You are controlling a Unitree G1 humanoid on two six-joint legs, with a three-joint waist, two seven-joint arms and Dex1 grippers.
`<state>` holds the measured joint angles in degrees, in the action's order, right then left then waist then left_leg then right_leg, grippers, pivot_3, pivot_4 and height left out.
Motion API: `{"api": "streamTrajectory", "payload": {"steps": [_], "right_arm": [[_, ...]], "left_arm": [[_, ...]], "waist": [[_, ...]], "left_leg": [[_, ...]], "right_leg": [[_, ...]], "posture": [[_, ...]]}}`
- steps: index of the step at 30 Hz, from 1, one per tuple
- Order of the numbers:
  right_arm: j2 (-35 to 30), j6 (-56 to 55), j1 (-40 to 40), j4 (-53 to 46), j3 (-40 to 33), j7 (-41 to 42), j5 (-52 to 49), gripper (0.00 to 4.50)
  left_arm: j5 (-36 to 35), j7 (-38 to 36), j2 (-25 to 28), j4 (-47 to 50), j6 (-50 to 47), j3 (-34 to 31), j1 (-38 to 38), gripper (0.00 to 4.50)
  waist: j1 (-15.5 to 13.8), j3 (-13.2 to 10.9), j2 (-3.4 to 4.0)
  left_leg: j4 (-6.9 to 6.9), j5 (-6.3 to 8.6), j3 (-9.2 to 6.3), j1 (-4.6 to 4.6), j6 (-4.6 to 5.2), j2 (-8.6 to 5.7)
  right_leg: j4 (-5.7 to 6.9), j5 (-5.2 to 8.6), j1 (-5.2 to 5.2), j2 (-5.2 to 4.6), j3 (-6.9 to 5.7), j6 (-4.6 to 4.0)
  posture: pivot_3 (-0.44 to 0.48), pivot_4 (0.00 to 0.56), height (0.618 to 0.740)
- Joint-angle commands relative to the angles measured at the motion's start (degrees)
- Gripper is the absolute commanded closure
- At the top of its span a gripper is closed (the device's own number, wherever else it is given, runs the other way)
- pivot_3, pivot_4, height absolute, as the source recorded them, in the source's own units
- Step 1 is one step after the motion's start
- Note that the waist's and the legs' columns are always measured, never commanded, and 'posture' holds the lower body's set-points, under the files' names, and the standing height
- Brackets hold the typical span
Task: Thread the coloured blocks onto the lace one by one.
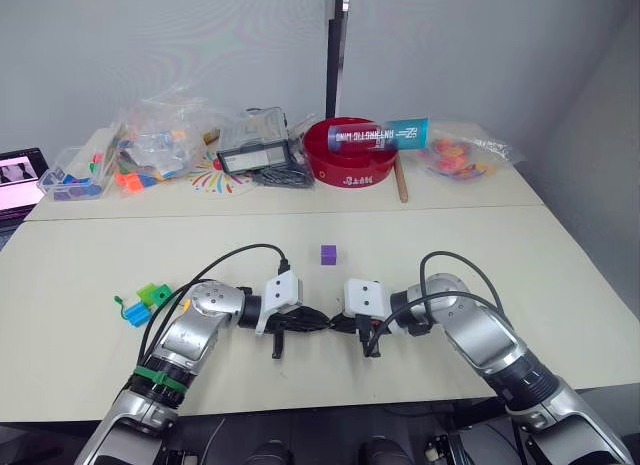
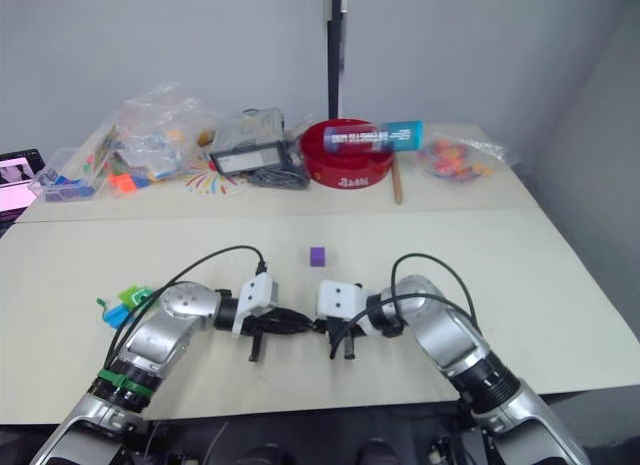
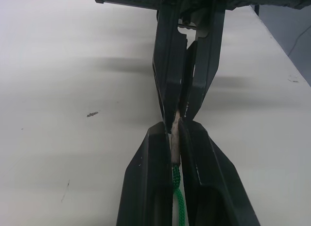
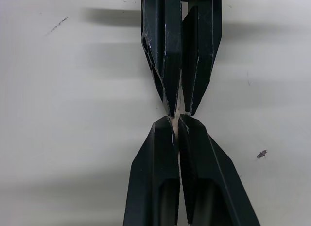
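My two grippers meet tip to tip low over the table's front middle. The left gripper (image 3: 176, 128) is shut on the lace (image 3: 178, 194), a thin green string whose pale stiff tip pokes out past its fingers. The right gripper (image 4: 176, 120) is shut on the very end of that pale tip. In the head views the left gripper (image 1: 316, 320) and the right gripper (image 1: 338, 323) touch end to end. A purple block (image 1: 328, 254) lies on the table just behind them. Green blocks (image 1: 152, 294) and a blue block (image 1: 135, 314) sit in a cluster at the front left, beside my left forearm.
Along the back stand a red bowl (image 1: 352, 157) with a blue-labelled tube (image 1: 380, 135) across it, plastic bags of toys (image 1: 165, 140), a clear box (image 1: 255, 145) and a wooden stick (image 1: 402, 180). A screen (image 1: 18, 175) sits at the far left edge.
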<state>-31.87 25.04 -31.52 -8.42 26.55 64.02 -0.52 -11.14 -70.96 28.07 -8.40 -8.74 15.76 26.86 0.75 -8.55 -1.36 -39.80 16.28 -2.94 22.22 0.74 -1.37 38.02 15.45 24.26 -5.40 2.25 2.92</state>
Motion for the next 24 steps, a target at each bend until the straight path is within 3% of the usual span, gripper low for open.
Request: {"api": "streamTrajectory", "payload": {"steps": [1,10,23,24], "right_arm": [[-0.2,-0.4,-0.5,-1.4,-0.3,0.5,-0.4,4.5],[-0.4,-0.1,-0.1,-2.0,-0.8,0.2,-1.1,4.5],[-4.0,0.6,2.8,-4.9,-4.5,-0.3,-3.4,0.1],[-4.3,0.5,3.0,-4.8,-4.8,-0.5,-3.4,0.04]], "left_arm": [[-1.3,-0.6,0.7,3.2,-0.4,-0.8,0.0,4.48],[-1.7,-0.6,1.9,3.2,-0.4,-1.5,-0.6,4.48],[-1.8,-1.4,2.9,2.9,0.1,-2.1,-1.2,4.5],[-1.9,-1.4,3.1,2.9,0.1,-2.2,-1.2,4.5]], "waist": [[0.0,0.0,0.0],[0.0,0.0,0.0],[0.0,0.0,0.0],[0.0,0.0,0.0]], "left_leg": [[0.0,0.0,0.0,0.0,0.0,0.0],[0.0,0.0,0.0,0.0,0.0,0.0],[0.0,0.0,-0.01,0.0,0.0,-0.01],[0.01,0.0,-0.01,0.0,0.0,0.0]], "right_leg": [[0.0,0.0,0.0,0.0,0.0,0.0],[-0.01,0.0,0.0,0.0,0.0,0.0],[-0.02,0.0,-0.01,-0.03,0.0,0.0],[-0.02,0.0,-0.01,-0.01,0.0,0.0]], "posture": [[0.0,0.15,0.74],[0.0,0.15,0.74],[0.0,0.15,0.74],[0.0,0.15,0.74]]}}
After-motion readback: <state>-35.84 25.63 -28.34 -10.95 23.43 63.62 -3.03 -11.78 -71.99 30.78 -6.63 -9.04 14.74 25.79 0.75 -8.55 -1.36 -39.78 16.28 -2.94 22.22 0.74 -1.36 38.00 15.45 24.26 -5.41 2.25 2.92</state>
